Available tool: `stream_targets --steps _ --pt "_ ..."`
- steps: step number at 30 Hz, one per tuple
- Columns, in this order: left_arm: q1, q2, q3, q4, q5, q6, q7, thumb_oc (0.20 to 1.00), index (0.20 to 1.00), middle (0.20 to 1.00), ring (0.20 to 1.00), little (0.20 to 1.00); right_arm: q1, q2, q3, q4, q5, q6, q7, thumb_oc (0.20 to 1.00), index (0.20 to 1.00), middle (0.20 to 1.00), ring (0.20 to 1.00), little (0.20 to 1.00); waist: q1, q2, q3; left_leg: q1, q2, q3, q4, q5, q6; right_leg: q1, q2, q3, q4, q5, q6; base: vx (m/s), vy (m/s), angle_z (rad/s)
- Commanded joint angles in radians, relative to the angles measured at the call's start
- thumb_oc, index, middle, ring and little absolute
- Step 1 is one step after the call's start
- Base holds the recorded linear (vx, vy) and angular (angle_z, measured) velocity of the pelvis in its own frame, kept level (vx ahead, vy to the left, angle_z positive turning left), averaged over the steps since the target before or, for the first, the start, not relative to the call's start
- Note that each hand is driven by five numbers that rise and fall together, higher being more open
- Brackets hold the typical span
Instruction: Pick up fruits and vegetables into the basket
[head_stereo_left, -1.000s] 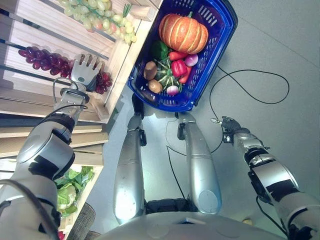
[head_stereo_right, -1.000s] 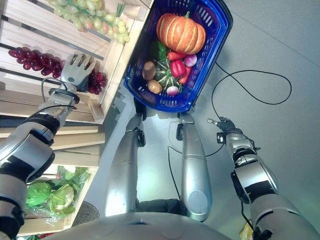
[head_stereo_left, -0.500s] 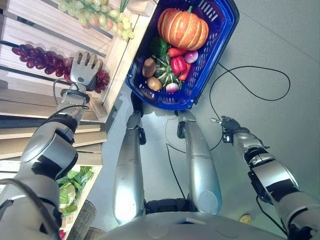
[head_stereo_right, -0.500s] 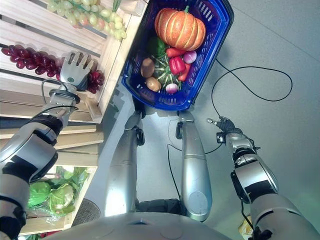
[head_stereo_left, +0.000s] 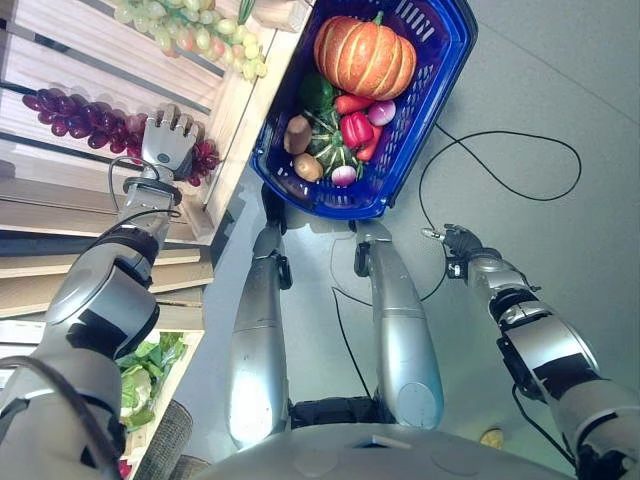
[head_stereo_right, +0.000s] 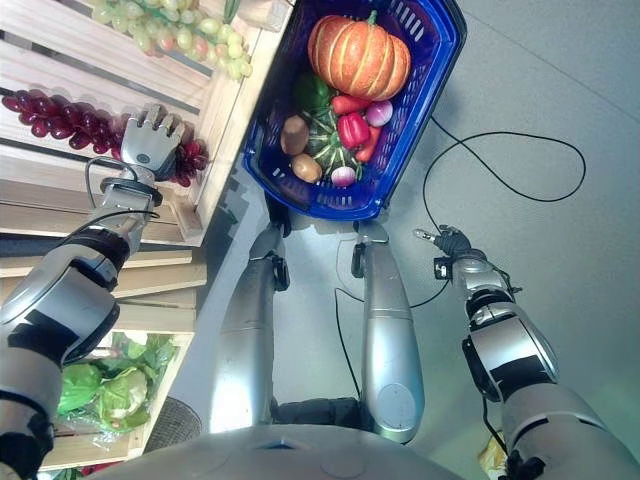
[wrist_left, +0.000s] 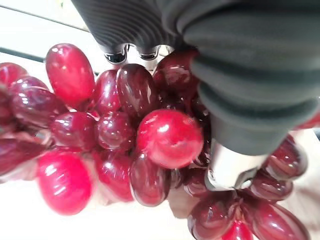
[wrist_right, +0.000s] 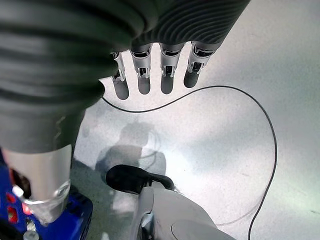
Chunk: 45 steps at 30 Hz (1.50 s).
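A bunch of red grapes (head_stereo_left: 80, 108) lies on a wooden shelf (head_stereo_left: 60, 65) at the left. My left hand (head_stereo_left: 168, 140) rests on the bunch's right end. Its fingers curl down into the grapes (wrist_left: 170, 137), and its thumb (wrist_left: 230, 167) presses against them. On the floor ahead stands the blue basket (head_stereo_left: 410, 140), holding a pumpkin (head_stereo_left: 365, 55), a red pepper (head_stereo_left: 357, 128), a potato (head_stereo_left: 298, 133), an onion (head_stereo_left: 382, 112) and other vegetables. My right hand (head_stereo_left: 458, 240) hangs low at the right over the grey floor, open with straight fingers (wrist_right: 170, 75).
Green grapes (head_stereo_left: 200, 30) lie on the shelf above the red ones. A lower crate at the bottom left holds leafy greens (head_stereo_left: 140, 375). The shelf's wooden corner (head_stereo_left: 215, 200) stands close to the basket's left side.
My left hand's fingers have gone from straight to curled over the red grapes. The right hand has barely moved.
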Motion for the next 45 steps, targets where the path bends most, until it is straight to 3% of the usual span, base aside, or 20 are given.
stream_targets --steps 1,13,17,20,21,22,23,26,27,30,32,38,42,45 --pt "0.106 0.006 0.097 0.120 -0.048 0.061 -0.109 0.200 0.200 0.200 0.200 0.200 0.074 -0.057 0.008 -0.004 0.018 0.002 -0.001 1.000 1.000 1.000 1.000 1.000 0.031 -0.002 -0.031 -0.058 0.042 -0.038 0.119 -0.050 -0.025 0.018 0.004 0.033 -0.036 0.050 0.042 0.00 0.000 0.00" --pt "0.083 0.012 0.108 0.126 -0.179 0.031 -0.096 0.200 0.200 0.200 0.200 0.200 0.060 -0.066 0.009 0.004 0.024 0.005 0.008 1.000 1.000 1.000 1.000 1.000 0.033 -0.003 -0.031 -0.048 0.041 -0.035 0.107 -0.043 -0.025 0.029 0.003 0.029 -0.045 0.053 0.042 0.00 0.001 -0.01" --pt "0.081 0.015 0.153 0.120 -0.536 -0.047 -0.089 0.200 0.200 0.200 0.200 0.200 0.060 -0.066 0.008 0.007 0.025 0.003 0.011 1.000 1.000 1.000 1.000 1.000 0.037 -0.002 -0.031 -0.038 0.041 -0.035 0.099 -0.040 -0.023 0.039 0.006 0.028 -0.046 0.049 0.040 0.00 0.000 0.00" --pt "0.078 0.017 0.166 0.117 -0.560 -0.051 -0.105 0.200 0.200 0.200 0.200 0.200 0.061 -0.066 0.008 0.007 0.025 0.001 0.012 1.000 1.000 1.000 1.000 1.000 0.037 -0.002 -0.031 -0.037 0.041 -0.035 0.098 -0.040 -0.023 0.040 0.007 0.029 -0.045 0.048 0.040 0.00 0.000 0.00" --pt "0.075 0.022 0.191 0.111 -0.654 -0.092 -0.107 0.200 0.200 0.200 0.200 0.200 0.062 -0.066 0.007 0.007 0.026 0.000 0.011 1.000 1.000 1.000 1.000 1.000 0.038 -0.001 -0.031 -0.035 0.041 -0.035 0.098 -0.039 -0.023 0.042 0.008 0.030 -0.044 0.046 0.040 0.00 0.000 0.00" --pt "0.063 0.031 0.277 0.093 -0.871 -0.167 -0.146 0.200 0.200 0.200 0.200 0.200 0.065 -0.068 -0.002 0.004 0.021 -0.002 0.012 1.000 1.000 1.000 1.000 1.000 0.039 0.000 -0.031 -0.025 0.042 -0.036 0.094 -0.039 -0.023 0.050 0.009 0.031 -0.042 0.041 0.039 0.00 0.000 0.00" --pt "0.062 0.039 0.320 0.083 -0.988 -0.217 -0.181 0.200 0.200 0.200 0.200 0.200 0.073 -0.068 -0.010 -0.001 0.020 -0.010 0.011 1.000 1.000 1.000 1.000 1.000 0.039 0.001 -0.031 -0.020 0.043 -0.035 0.092 -0.040 -0.023 0.055 0.008 0.029 -0.042 0.038 0.040 0.00 0.000 0.00" --pt "0.055 0.047 0.382 0.060 -1.090 -0.263 -0.224 0.200 0.200 0.200 0.200 0.200 0.079 -0.066 -0.019 -0.007 0.022 -0.021 0.002 1.000 1.000 1.000 1.000 1.000 0.041 0.002 -0.031 -0.012 0.043 -0.033 0.089 -0.041 -0.023 0.064 0.006 0.025 -0.043 0.035 0.040 0.00 0.000 0.00" --pt "0.056 0.057 0.426 0.031 -1.216 -0.318 -0.281 0.200 0.200 0.200 0.200 0.200 0.087 -0.065 -0.027 -0.016 0.032 -0.042 -0.003 1.000 1.000 1.000 1.000 1.000 0.043 0.005 -0.031 -0.005 0.042 -0.032 0.087 -0.043 -0.023 0.070 0.005 0.022 -0.042 0.031 0.040 0.00 0.000 0.00" --pt "0.065 0.069 0.473 -0.025 -1.347 -0.367 -0.332 0.200 0.200 0.200 0.200 0.200 0.100 -0.063 -0.041 -0.041 0.042 -0.069 -0.008 1.000 1.000 1.000 1.000 1.000 0.045 0.007 -0.031 0.008 0.040 -0.030 0.083 -0.047 -0.023 0.082 0.003 0.018 -0.044 0.027 0.041 0.01 -0.032 0.04" --pt "0.090 0.069 0.525 -0.120 -1.495 -0.418 -0.388 0.200 0.200 0.200 0.200 0.200 0.116 -0.058 -0.061 -0.092 0.071 -0.124 -0.020 1.000 1.000 1.000 1.000 1.000 0.050 0.008 -0.031 0.021 0.038 -0.031 0.079 -0.052 -0.021 0.092 0.002 0.014 -0.041 0.024 0.042 0.01 -0.041 0.08" --pt "0.176 0.031 0.603 -0.349 -1.656 -0.506 -0.394 0.200 0.200 0.200 0.200 0.200 0.150 -0.039 -0.068 -0.359 0.117 -0.195 -0.081 1.000 1.000 1.000 1.000 1.000 0.060 0.006 -0.031 0.036 0.028 -0.036 0.074 -0.060 -0.018 0.106 0.001 0.002 -0.038 0.017 0.039 0.00 -0.023 0.06" --pt "0.207 0.021 0.628 -0.414 -1.704 -0.546 -0.415 0.200 0.200 0.200 0.200 0.200 0.171 -0.029 -0.065 -0.470 0.119 -0.236 -0.103 1.000 1.000 1.000 1.000 1.000 0.061 0.005 -0.031 0.038 0.024 -0.038 0.074 -0.062 -0.017 0.108 0.000 -0.001 -0.037 0.015 0.038 0.00 0.000 0.00" --pt "0.241 -0.004 0.656 -0.503 -1.716 -0.597 -0.444 0.200 0.200 0.200 0.200 0.200 0.204 -0.002 -0.050 -0.659 0.079 -0.287 -0.147 1.000 1.000 1.000 1.000 1.000 0.059 0.002 -0.031 0.037 0.020 -0.037 0.070 -0.064 -0.016 0.108 -0.003 -0.005 -0.042 0.014 0.038 0.00 0.000 0.00"
